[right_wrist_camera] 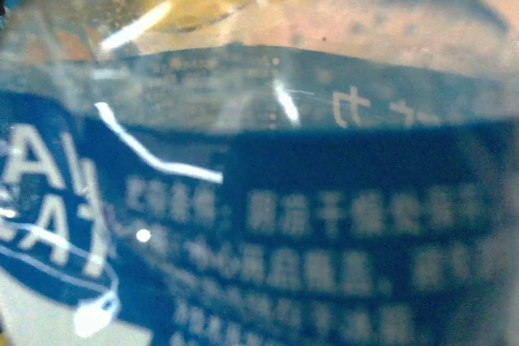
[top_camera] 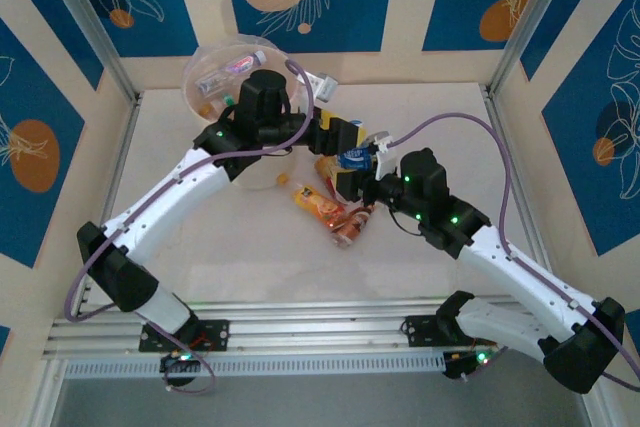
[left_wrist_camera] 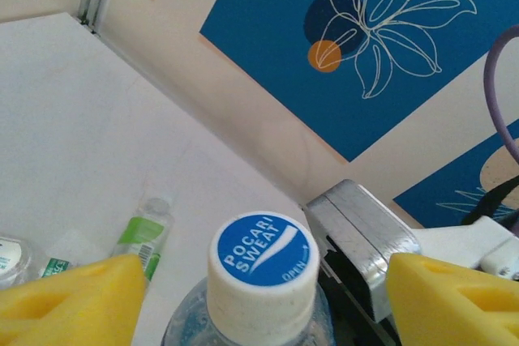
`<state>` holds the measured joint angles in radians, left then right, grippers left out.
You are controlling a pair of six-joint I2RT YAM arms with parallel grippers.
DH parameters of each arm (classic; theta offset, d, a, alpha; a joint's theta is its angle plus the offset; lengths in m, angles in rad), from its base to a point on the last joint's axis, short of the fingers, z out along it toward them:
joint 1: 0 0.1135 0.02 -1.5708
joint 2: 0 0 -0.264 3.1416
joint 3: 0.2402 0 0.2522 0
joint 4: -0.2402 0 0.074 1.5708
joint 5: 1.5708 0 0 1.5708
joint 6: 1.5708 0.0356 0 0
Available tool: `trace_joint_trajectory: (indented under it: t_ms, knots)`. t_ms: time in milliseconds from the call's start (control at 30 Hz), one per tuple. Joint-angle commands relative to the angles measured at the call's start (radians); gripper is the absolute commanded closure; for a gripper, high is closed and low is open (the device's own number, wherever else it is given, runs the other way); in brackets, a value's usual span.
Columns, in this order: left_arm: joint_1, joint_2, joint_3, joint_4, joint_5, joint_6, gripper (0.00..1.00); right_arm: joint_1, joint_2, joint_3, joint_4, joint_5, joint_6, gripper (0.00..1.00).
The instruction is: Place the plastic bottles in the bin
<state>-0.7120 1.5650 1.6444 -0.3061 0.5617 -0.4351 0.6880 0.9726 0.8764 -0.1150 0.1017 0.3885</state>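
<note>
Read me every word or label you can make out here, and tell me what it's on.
"POCARI SWEAT": on the cap.
"OPEN": small, near the rim of the same cap.
Blue label, right wrist view: the big white letters are cut off, and the rows of small characters are too blurred to read.
Green bottle: the label print is too small to read.

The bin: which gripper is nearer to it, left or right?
Left. The left gripper is right of the bin, its pads either side of the Pocari Sweat bottle; the right gripper lies beyond that bottle, farther off.
</note>
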Motion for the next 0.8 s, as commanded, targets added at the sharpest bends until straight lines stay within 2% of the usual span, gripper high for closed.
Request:
trace_joint_trajectory:
  t_ms: [0, 200, 433, 500, 567, 667, 700, 767]
  knots:
    - [-0.012, 0.030, 0.039, -0.013, 0.029, 0.021, 0.27, 0.008, 0.003, 0.035, 0.040, -0.021, -0.004, 0.48]
    - [-0.015, 0.038, 0.045, -0.007, 0.035, 0.015, 0.41, 0.015, 0.006, 0.041, 0.040, -0.017, -0.007, 0.48]
    - [-0.015, 0.035, 0.045, -0.011, 0.027, 0.017, 0.73, 0.018, 0.011, 0.045, 0.035, -0.007, -0.006, 0.48]
    - [-0.015, 0.029, 0.045, -0.015, 0.006, 0.023, 0.78, 0.016, 0.015, 0.053, 0.018, 0.006, -0.006, 0.47]
    - [-0.015, 0.019, 0.043, -0.018, -0.034, 0.028, 0.82, 0.017, 0.020, 0.068, -0.015, 0.023, -0.009, 0.36]
    - [-0.010, -0.002, 0.043, -0.019, -0.099, 0.046, 0.85, 0.019, 0.017, 0.083, -0.058, 0.063, -0.010, 0.06]
    - [-0.008, -0.010, 0.046, -0.019, -0.117, 0.055, 0.86, 0.019, 0.014, 0.088, -0.070, 0.073, -0.008, 0.01]
    - [0.004, -0.024, 0.066, -0.030, -0.165, 0.086, 0.89, 0.019, 0.007, 0.099, -0.101, 0.087, -0.010, 0.01]
